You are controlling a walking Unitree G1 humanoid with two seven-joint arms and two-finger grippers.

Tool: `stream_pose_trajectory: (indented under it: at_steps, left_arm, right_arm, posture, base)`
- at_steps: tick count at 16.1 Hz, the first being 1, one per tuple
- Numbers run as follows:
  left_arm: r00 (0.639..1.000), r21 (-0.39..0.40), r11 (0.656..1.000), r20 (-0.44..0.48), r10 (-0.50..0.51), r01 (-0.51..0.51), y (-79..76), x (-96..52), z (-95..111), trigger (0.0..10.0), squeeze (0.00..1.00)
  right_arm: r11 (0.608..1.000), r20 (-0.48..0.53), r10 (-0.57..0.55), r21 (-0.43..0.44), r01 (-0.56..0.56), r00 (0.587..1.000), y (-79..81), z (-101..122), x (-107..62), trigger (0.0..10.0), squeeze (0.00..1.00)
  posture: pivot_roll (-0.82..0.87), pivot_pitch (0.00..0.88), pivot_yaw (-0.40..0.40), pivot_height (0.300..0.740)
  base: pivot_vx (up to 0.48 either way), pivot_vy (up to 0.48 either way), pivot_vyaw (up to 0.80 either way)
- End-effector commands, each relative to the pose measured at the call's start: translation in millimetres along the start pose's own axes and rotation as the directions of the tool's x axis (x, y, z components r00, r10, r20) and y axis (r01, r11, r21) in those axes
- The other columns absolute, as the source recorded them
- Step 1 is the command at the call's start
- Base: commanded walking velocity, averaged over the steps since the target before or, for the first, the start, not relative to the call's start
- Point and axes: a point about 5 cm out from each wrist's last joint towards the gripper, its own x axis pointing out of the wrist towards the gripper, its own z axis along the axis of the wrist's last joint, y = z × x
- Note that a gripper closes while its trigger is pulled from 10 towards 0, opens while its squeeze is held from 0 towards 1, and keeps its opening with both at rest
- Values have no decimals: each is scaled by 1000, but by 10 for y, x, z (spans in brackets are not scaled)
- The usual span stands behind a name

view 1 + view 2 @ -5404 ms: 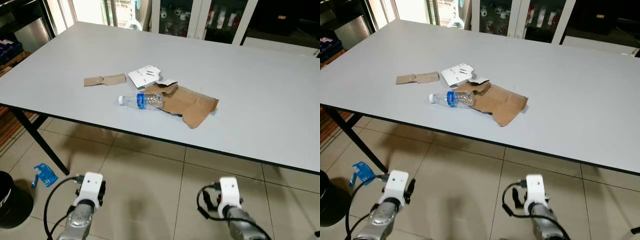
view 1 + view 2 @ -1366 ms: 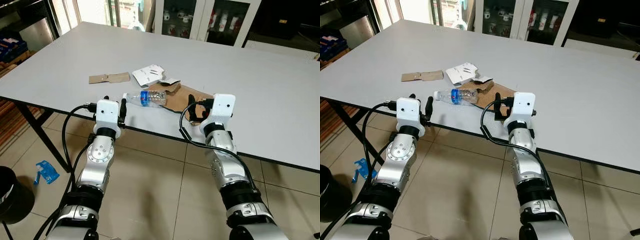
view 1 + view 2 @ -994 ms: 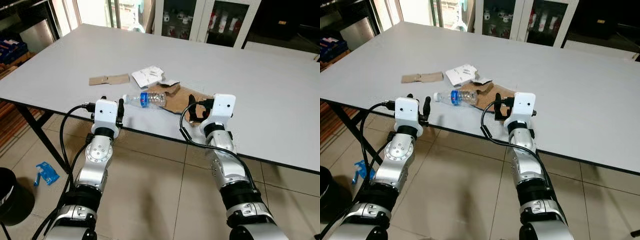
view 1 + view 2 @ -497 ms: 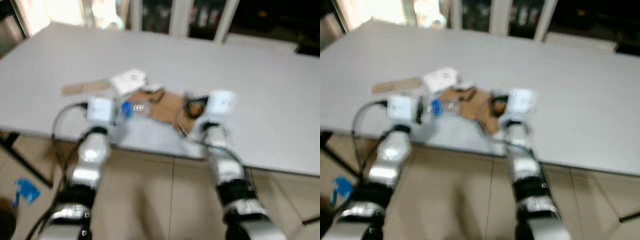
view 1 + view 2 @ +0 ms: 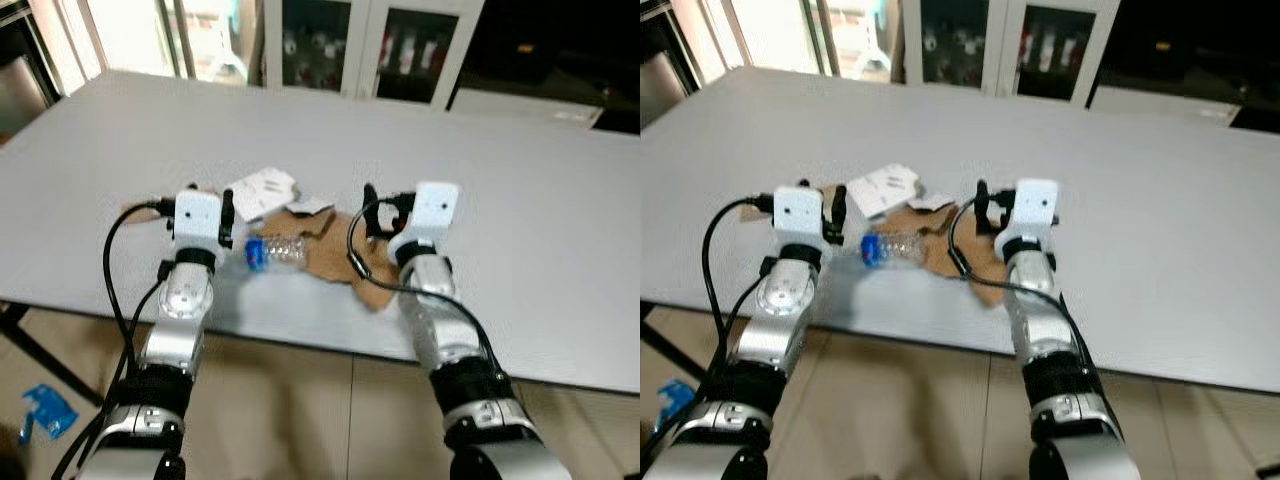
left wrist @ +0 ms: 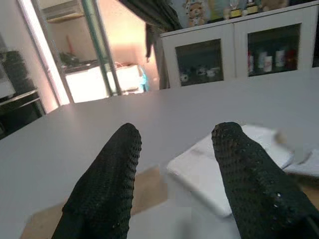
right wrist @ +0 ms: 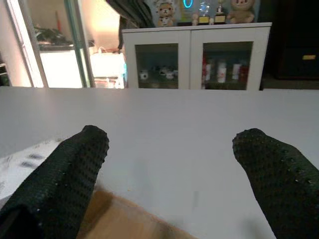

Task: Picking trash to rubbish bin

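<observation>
On the grey table (image 5: 520, 230) lie a crushed clear bottle with a blue label (image 5: 272, 251), a torn brown cardboard sheet (image 5: 340, 250) and a white paper packet (image 5: 262, 190). My left gripper (image 5: 212, 202) hovers open just left of the bottle. In the left wrist view the packet (image 6: 224, 169) and a brown card strip (image 6: 149, 181) lie past the left gripper (image 6: 177, 132). My right gripper (image 5: 385, 205) stands open over the cardboard's right part, with the sheet (image 7: 134, 214) below the fingers (image 7: 75, 169). Neither holds anything.
White glass-door cabinets (image 5: 400, 50) stand beyond the table's far side. A blue wrapper (image 5: 45, 412) lies on the tiled floor at the lower left, beside a dark table leg (image 5: 30, 350). The table's right half is bare.
Both arms have risen from below the table edge and now reach over it to the trash. The camera has moved closer, with blur half a second ago. The trash lies as before.
</observation>
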Motion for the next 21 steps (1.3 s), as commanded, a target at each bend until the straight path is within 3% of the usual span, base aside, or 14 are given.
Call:
stream_pose_trajectory:
  at_steps: [1,4,10,14,15,17,19,21]
  left_arm:
    - [999,-9,999,22,-32,33,-104,33,84,10000,0]
    - [993,-9,996,71,-93,94,-121,47,220,10000,0]
    - [993,-17,995,68,-99,100,-87,68,273,10000,0]
    - [969,18,969,28,-246,245,-92,93,303,10000,0]
    - [961,57,959,4,-278,278,-39,89,277,10000,1000]
    - [962,82,959,-24,-271,272,111,94,249,10000,1000]
    - [958,76,955,-30,-285,287,139,92,259,10000,1000]
    - [930,72,927,-18,-367,368,131,107,370,10000,1000]
  right_arm:
    - [999,-4,-32,3,32,999,-124,-8,-7,10000,0]
    - [1000,-6,-31,3,31,999,-119,-14,-14,10000,0]
    - [1000,-9,-29,10,29,1000,-111,-20,-10,10000,0]
    - [999,-14,-28,15,29,1000,-102,-26,-13,10000,0]
    - [999,-16,-28,15,28,999,-100,-33,-16,10000,0]
    - [1000,-24,-22,21,22,999,-86,-46,-21,10000,0]
    - [1000,-26,-18,22,19,999,-75,-51,-21,10000,0]
    - [1000,-29,-12,23,12,999,-64,-55,-18,10000,0]
  posture:
    - [1,60,-46,740]
    - [5,63,-45,740]
    - [6,63,-43,740]
    - [9,63,-37,740]
    - [11,64,-35,740]
    - [15,67,-34,740]
    - [17,68,-35,740]
    - [19,67,-37,740]
  base:
    - [375,0,0]
    - [0,0,0]
    - [0,0,0]
    - [0,0,0]
    - [0,0,0]
    - [0,0,0]
    - [0,0,0]
    - [0,0,0]
